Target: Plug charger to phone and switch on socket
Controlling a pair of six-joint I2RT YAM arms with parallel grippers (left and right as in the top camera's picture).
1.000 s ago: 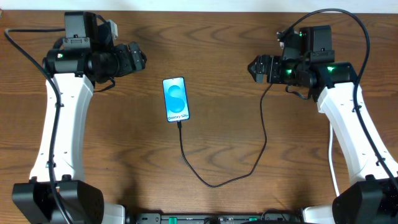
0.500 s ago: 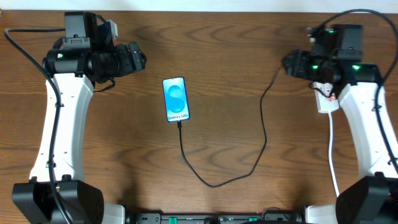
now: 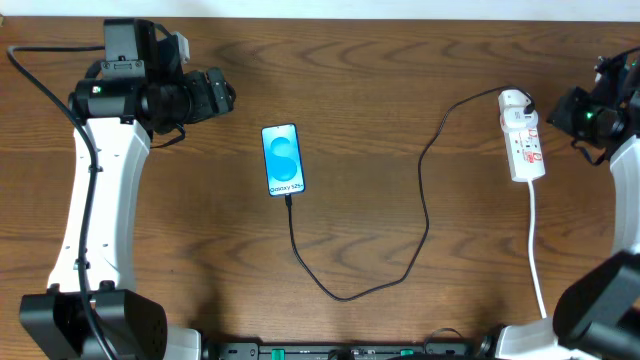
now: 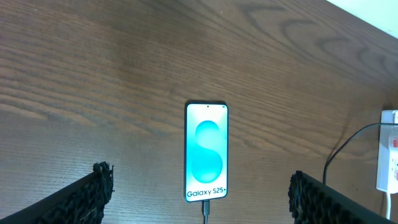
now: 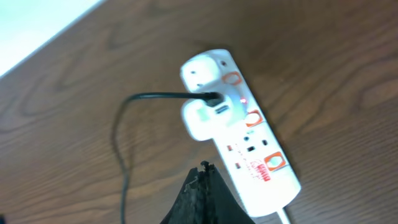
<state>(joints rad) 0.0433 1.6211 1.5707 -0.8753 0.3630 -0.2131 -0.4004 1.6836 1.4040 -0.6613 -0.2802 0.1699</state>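
Underneath phone, dark wood-grain table; pale strip past far edge.

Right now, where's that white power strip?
In the overhead view the socket lies on the right side, beside the right gripper, with the charger plugged in near its far end.

One phone, one charger, one socket, two arms, one wooden table.
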